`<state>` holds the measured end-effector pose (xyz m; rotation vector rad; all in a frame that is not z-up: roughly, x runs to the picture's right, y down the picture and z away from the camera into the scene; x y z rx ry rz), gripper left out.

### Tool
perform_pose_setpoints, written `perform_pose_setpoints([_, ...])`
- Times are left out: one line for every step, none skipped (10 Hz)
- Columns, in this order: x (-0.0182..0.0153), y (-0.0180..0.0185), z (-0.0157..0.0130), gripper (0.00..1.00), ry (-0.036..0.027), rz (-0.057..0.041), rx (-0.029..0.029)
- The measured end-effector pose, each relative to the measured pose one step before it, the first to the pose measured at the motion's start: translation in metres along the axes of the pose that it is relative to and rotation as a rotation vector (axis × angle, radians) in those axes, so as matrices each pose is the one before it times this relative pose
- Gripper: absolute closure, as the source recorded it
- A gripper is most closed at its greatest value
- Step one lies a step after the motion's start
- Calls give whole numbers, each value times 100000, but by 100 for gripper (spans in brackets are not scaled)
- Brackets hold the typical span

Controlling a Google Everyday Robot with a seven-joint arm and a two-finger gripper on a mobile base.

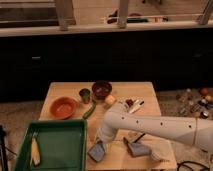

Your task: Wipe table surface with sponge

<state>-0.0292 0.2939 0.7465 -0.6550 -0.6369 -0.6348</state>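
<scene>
The white arm [160,127] reaches in from the right, elbow bent; its forearm drops downward. The gripper [98,148] hangs low at its end.

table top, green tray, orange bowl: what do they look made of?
Table: pale wood, matte, judging by its tan tone. Green tray: probably plastic, uniform colour and a moulded rim. Orange bowl: plastic or glazed ceramic, smooth; cannot tell which. The gripper is low at the table's front edge, beside the tray.
</scene>
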Motion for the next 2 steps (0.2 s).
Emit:
perform_pose_setpoints([191,206,-87,100,33,960,88])
perform_pose_setpoints([597,346,-148,100,579,2025,-247])
